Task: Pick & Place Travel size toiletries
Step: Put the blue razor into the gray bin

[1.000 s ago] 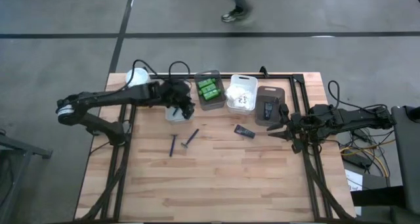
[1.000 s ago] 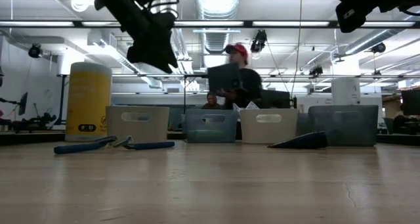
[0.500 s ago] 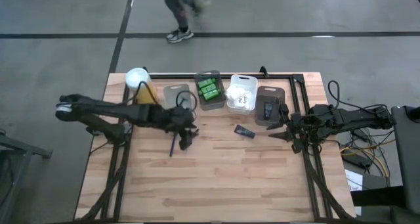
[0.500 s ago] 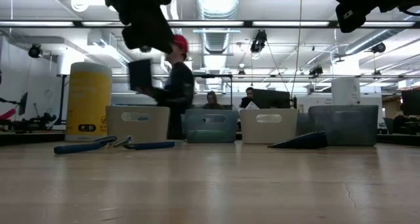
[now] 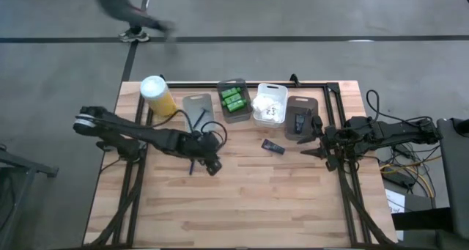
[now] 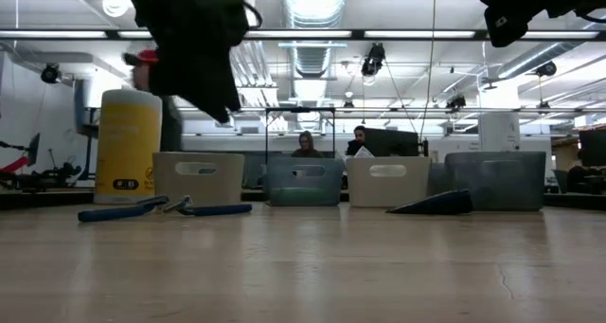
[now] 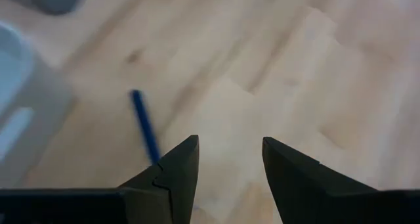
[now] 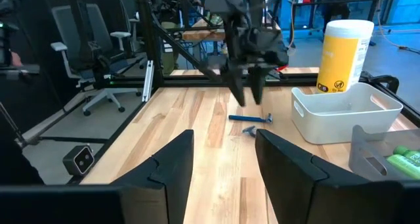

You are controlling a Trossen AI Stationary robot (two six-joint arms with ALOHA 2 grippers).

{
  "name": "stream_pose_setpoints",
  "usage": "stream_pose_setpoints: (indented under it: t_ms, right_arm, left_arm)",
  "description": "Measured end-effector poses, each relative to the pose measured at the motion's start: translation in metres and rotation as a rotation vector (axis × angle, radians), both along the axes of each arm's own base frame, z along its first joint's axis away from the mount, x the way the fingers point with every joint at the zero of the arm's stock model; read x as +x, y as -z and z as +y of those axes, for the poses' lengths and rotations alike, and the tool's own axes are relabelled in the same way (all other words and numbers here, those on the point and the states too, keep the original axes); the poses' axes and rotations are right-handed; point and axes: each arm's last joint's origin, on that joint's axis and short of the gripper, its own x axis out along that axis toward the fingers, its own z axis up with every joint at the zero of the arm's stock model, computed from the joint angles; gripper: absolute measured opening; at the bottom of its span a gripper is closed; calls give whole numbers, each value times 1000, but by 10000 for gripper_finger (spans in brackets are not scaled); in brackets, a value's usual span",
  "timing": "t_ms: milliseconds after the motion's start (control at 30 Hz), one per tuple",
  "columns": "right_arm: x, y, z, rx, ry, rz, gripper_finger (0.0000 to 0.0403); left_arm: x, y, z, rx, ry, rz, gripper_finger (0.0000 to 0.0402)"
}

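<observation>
Two dark blue razors [image 6: 213, 208] lie flat on the wood left of the middle. One razor [image 5: 193, 163] shows in the high view, the other is hidden under my left gripper [image 5: 211, 162]. That gripper hangs open above them, clear of the table; one razor [image 7: 144, 124] runs beside its finger in the left wrist view. A black squeeze tube lies near the grey bin with tubes [image 5: 300, 118]. Green tubes [image 5: 233, 100] and white packets [image 5: 269, 107] sit in their bins. My right gripper [image 5: 315, 136] waits open at the table's right side.
A row of bins stands along the far edge, with the left grey bin [image 5: 196, 106] beside the tall yellow canister [image 5: 156, 93]. A black frame runs along the table's far and side edges. Bare wood [image 5: 249, 206] fills the near half. A person walks past beyond the far edge.
My left gripper has moved from above the left grey bin toward the near edge and now hangs over the razors. The person behind the table has walked toward the left.
</observation>
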Motion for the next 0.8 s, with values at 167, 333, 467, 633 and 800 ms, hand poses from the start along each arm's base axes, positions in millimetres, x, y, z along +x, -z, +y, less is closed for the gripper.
stream_pose_setpoints:
  t_ms: [167,333,467,633,800]
  right_arm:
    - [0,0,0,0,0,0,172]
    - [0,0,0,0,0,0,183]
    - [0,0,0,0,0,0,190]
    - [0,0,0,0,0,0,197]
    - [0,0,0,0,0,1,201]
  left_arm:
    - [11,23,2,104,-70,77,172]
    - [21,50,7,103,-131,161,172]
    - [26,65,18,89,-204,205,172]
    - [31,73,27,94,-206,237,172]
    - [34,83,33,51,-199,273,172]
